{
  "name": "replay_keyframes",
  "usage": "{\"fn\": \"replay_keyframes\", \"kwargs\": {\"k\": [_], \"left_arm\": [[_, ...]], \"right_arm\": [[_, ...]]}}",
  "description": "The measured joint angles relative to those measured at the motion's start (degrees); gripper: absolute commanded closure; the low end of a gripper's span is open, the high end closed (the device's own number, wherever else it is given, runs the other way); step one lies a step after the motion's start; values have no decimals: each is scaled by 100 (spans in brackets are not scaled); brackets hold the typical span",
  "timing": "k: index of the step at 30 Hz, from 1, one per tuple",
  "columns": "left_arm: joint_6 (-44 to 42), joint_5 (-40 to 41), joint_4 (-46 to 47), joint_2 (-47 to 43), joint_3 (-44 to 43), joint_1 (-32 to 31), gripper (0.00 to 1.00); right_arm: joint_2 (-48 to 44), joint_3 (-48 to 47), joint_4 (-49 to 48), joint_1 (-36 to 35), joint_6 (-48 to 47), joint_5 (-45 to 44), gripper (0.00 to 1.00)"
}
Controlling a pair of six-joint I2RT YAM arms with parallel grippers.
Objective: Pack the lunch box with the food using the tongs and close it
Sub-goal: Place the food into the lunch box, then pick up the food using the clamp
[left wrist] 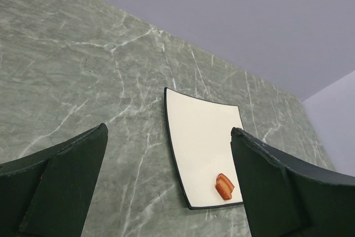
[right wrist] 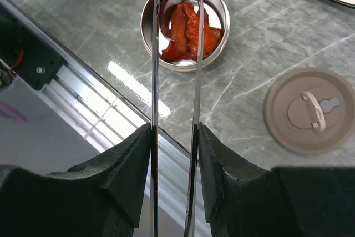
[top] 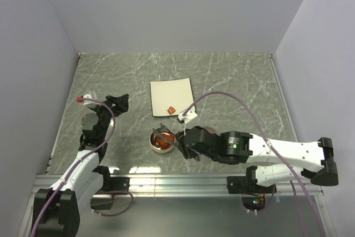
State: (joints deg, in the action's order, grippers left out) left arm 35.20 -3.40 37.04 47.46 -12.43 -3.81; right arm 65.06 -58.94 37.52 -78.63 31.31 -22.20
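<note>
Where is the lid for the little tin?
In the right wrist view, the brown lid lies flat on the table, lower right of the tin, not touching it.

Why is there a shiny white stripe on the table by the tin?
Right wrist view: that is light glare on the glossy table, and the tin gleams too. Left wrist view: no glare, but the dark fingers close to the lens look soft.
</note>
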Motion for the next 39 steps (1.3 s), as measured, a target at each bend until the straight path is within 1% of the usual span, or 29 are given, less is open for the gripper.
{"fn": "replay_keyframes", "kwargs": {"k": [10, 21, 26, 29, 31, 35, 39], "left_arm": [[2, -2, 0, 0, 0, 0, 1], [2, -26, -2, 4, 0, 0, 0], [2, -26, -2, 4, 0, 0, 1], [2, -26, 0, 4, 0, 0, 1], [2, -24, 0, 7, 0, 0, 1], [2, -24, 2, 68, 0, 0, 1], [0, -24, 2, 136, 0, 0, 1]], "right_arm": [[-697, 116, 153, -2, 356, -243, 55], [-750, 400, 407, -52, 671, -396, 54], [-542, 365, 411, 15, 647, -525, 54], [-483, 363, 389, 267, 531, -540, 54], [-483, 363, 308, 588, 400, -503, 54], [-459, 363, 4, 1257, 107, -363, 54], [-177, 356, -352, 1663, -203, -157, 54]]}}
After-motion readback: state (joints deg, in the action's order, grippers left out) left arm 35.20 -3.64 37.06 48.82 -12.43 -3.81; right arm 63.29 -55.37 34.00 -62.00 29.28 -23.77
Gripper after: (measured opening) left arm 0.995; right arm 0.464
